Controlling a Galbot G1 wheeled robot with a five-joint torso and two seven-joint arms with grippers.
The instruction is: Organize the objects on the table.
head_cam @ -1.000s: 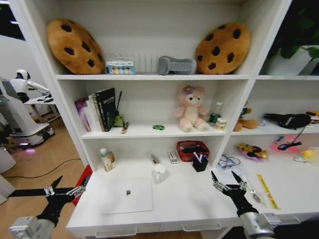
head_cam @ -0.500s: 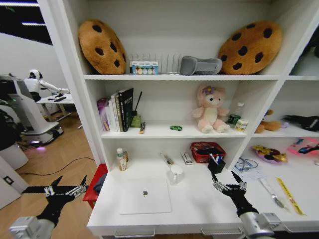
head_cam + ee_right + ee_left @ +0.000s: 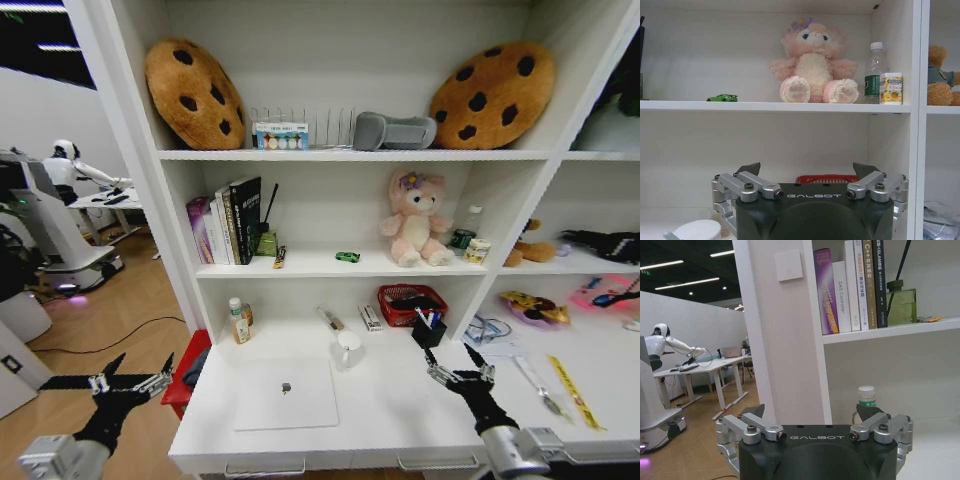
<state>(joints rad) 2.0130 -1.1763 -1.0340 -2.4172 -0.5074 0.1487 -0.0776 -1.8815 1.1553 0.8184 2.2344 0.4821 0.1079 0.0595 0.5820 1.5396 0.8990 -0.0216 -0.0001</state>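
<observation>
Table clutter sits untouched: silver laptop flat at its front-left, white-capped bottle behind it, tiny green car on the shelf above. Left gripper hovers spread beyond the desk's left end, right gripper spread over its right part.

White table: silver laptop, white mug, white-capped bottle, red basket.

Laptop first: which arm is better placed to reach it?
Probably left. The left gripper hangs open off the desk's left end, nearer the silver laptop. The right gripper, also open, hovers over the desk farther right.
</observation>
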